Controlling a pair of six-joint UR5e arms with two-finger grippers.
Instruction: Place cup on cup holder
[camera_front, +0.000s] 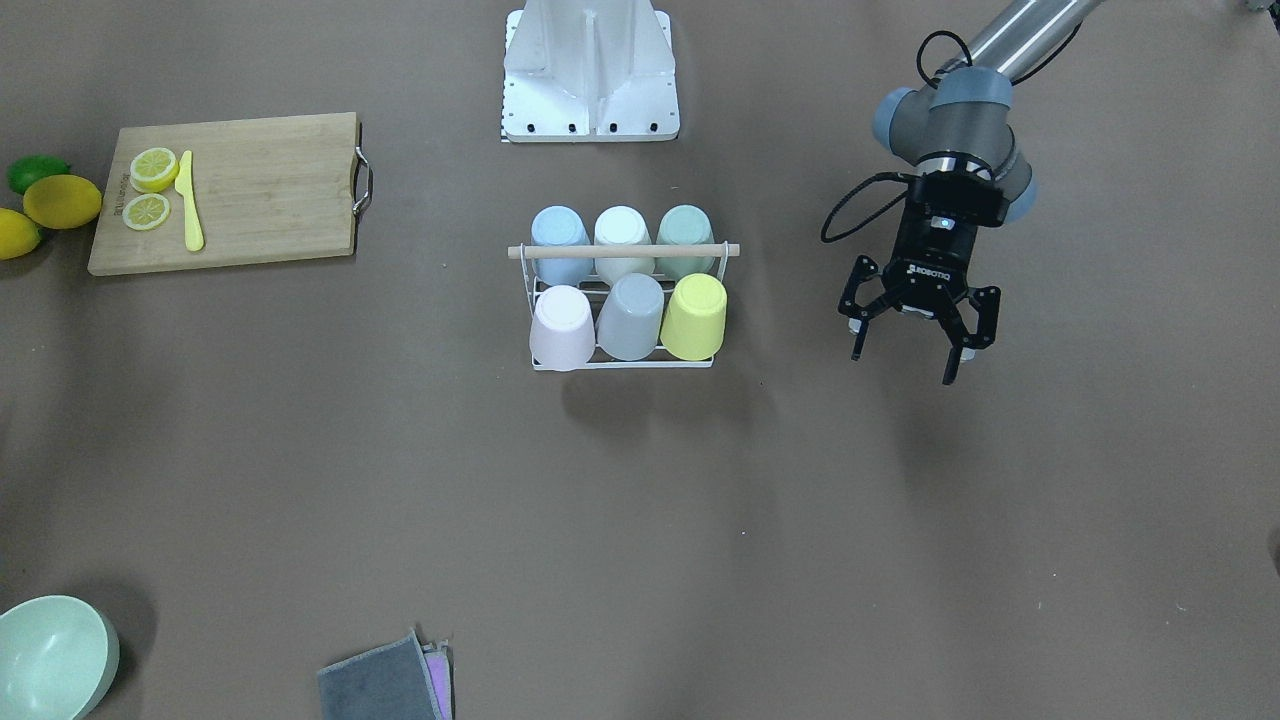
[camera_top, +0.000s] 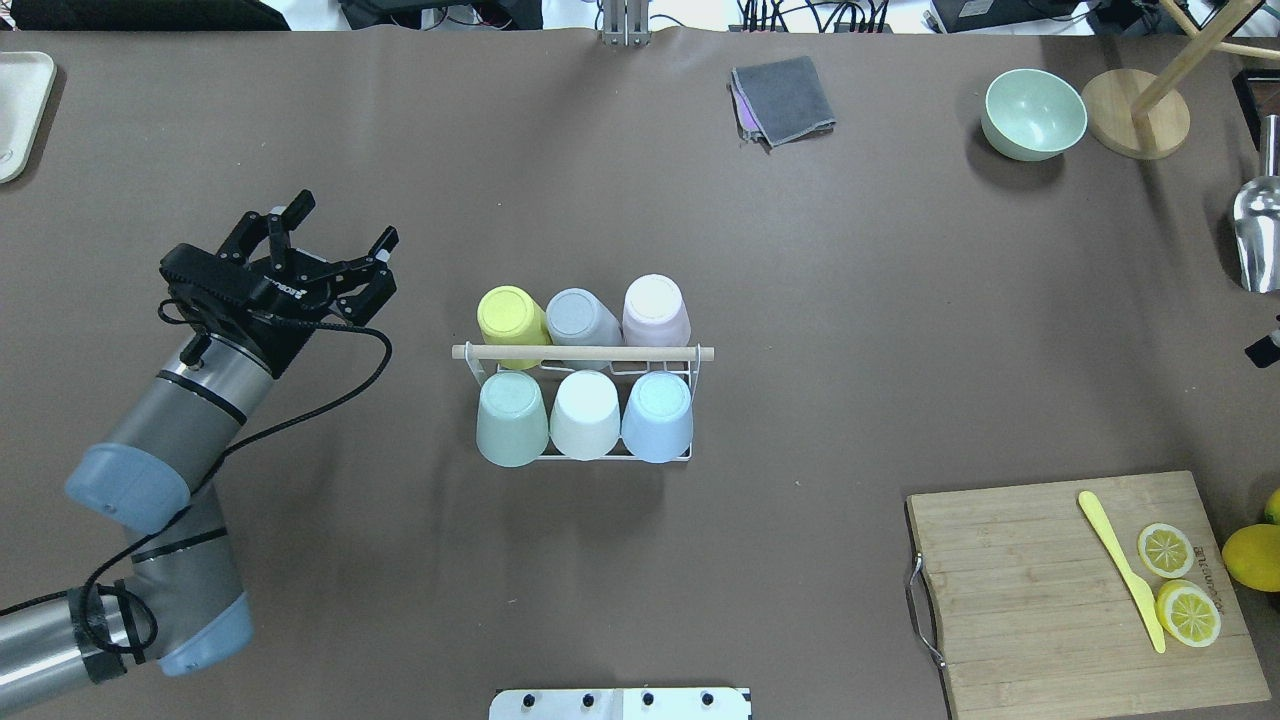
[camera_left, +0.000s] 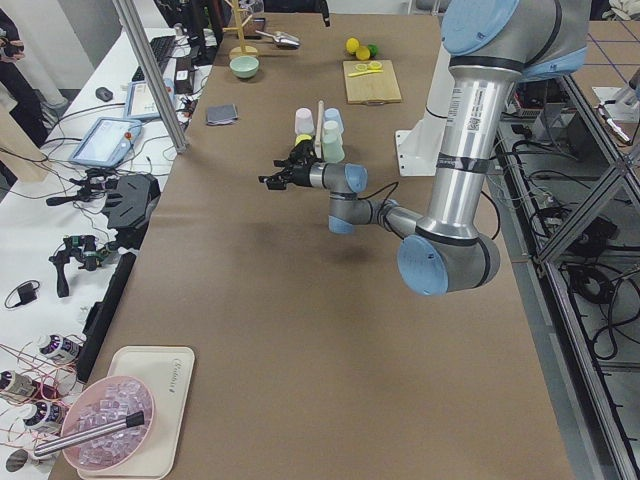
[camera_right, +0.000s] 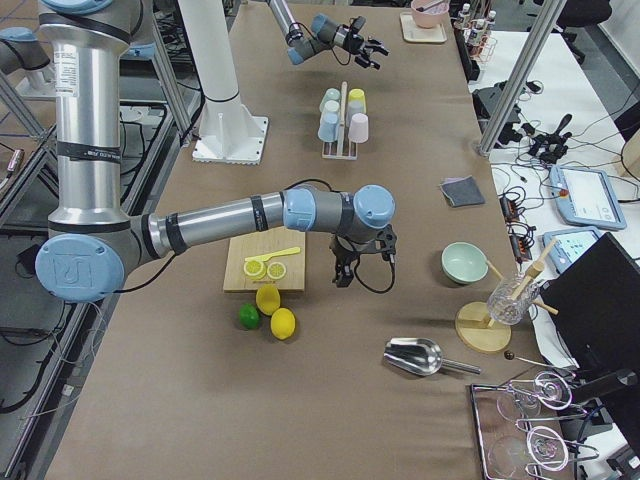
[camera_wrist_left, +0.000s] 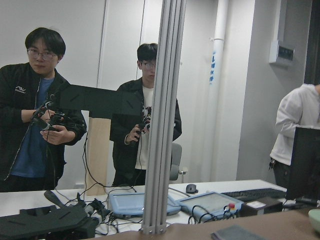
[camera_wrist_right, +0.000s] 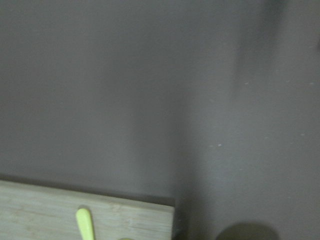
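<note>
The yellow cup (camera_top: 510, 315) sits inverted on the cup holder (camera_top: 582, 352), at the corner nearest the left hand (camera_top: 343, 225), which hangs spread and empty. The cup is likely light, stiff, slick plastic; pinch across its sidewalls.

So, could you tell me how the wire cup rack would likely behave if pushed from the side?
The rack looks thin-wired and probably light, so it should slide easily. Carrying six upturned cups, it may be top-heavy and tip; cups could rattle loose.

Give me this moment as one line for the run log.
cup holder: six upturned cups seated | left gripper: open, empty, off to holder's side | right gripper: by cutting board, open
</note>
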